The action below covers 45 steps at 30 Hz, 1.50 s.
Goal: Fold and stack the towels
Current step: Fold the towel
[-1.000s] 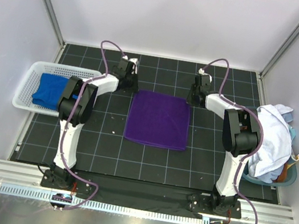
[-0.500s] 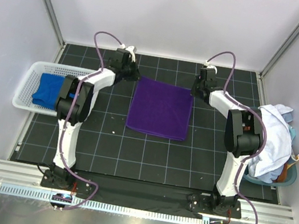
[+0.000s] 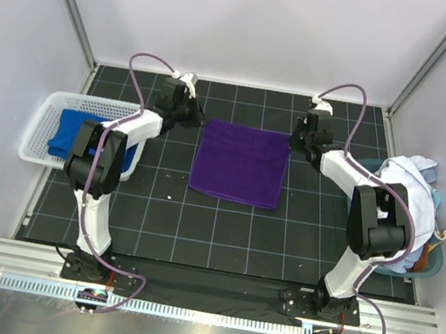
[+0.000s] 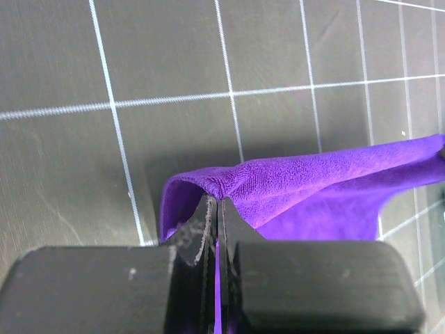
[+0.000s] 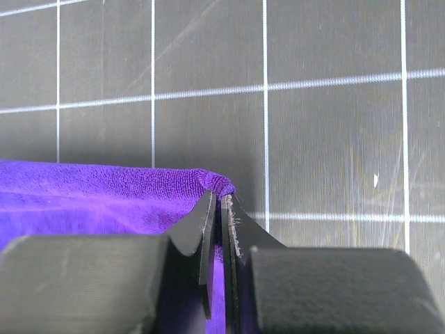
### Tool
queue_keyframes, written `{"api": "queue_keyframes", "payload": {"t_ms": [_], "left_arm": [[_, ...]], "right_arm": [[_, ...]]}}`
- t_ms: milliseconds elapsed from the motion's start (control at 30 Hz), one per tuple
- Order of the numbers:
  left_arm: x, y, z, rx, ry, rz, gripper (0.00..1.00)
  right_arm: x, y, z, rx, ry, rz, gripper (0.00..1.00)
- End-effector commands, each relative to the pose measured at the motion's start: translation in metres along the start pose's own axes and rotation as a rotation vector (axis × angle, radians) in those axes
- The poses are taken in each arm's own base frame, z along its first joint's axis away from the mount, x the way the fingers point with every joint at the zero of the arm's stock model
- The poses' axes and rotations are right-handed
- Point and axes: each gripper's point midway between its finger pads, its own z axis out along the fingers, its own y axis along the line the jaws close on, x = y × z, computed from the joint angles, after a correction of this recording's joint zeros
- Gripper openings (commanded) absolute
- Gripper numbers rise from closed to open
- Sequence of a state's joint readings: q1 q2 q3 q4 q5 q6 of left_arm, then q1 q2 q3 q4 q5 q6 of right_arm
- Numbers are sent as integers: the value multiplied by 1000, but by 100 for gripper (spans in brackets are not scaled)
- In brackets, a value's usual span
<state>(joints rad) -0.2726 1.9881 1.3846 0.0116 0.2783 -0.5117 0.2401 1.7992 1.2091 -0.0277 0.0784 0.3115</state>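
Note:
The purple towel [image 3: 238, 163] lies spread on the black gridded mat in the middle. My left gripper [image 3: 197, 119] is shut on its far left corner, which shows pinched and lifted in the left wrist view [image 4: 219, 188]. My right gripper [image 3: 294, 138] is shut on its far right corner, seen in the right wrist view [image 5: 217, 184]. The blue towel [image 3: 73, 134] lies in the white basket [image 3: 54, 103] at the left. The white towel [image 3: 406, 208] is heaped over a tub at the right edge.
A blue-grey tub [image 3: 431, 263] under the white towel sits at the right wall. The white basket stands against the left wall. Enclosure walls surround the mat [image 3: 212, 226].
Both grippers have moved toward the far side, pulling the purple towel's far edge back with them. The towel's far corners are now lifted off the mat.

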Motion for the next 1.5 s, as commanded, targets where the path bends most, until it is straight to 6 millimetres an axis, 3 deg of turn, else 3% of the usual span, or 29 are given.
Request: {"api": "queue_keyframes", "payload": {"t_ms": [0, 33, 67, 367, 567, 933, 1467], "left_arm": [[-22, -18, -24, 45, -83, 2, 0], [-24, -21, -30, 48, -90, -8, 0], [-15, -17, -32, 39, -75, -15, 0], [20, -11, -55, 30, -36, -61, 0], [45, -8, -63, 32, -6, -70, 0], [62, -10, -81, 50, 8, -66, 0], [93, -3, -80, 52, 80, -69, 2]], "right_arm": [[-19, 6, -20, -34, -91, 34, 9], [-22, 7, -27, -39, -104, 44, 8], [-11, 4, -28, -35, -87, 47, 8], [22, 8, -58, -57, -69, 89, 8], [47, 11, -67, -45, -44, 88, 8], [62, 9, -84, -34, -39, 89, 7], [96, 4, -88, -41, 5, 97, 8]]}}
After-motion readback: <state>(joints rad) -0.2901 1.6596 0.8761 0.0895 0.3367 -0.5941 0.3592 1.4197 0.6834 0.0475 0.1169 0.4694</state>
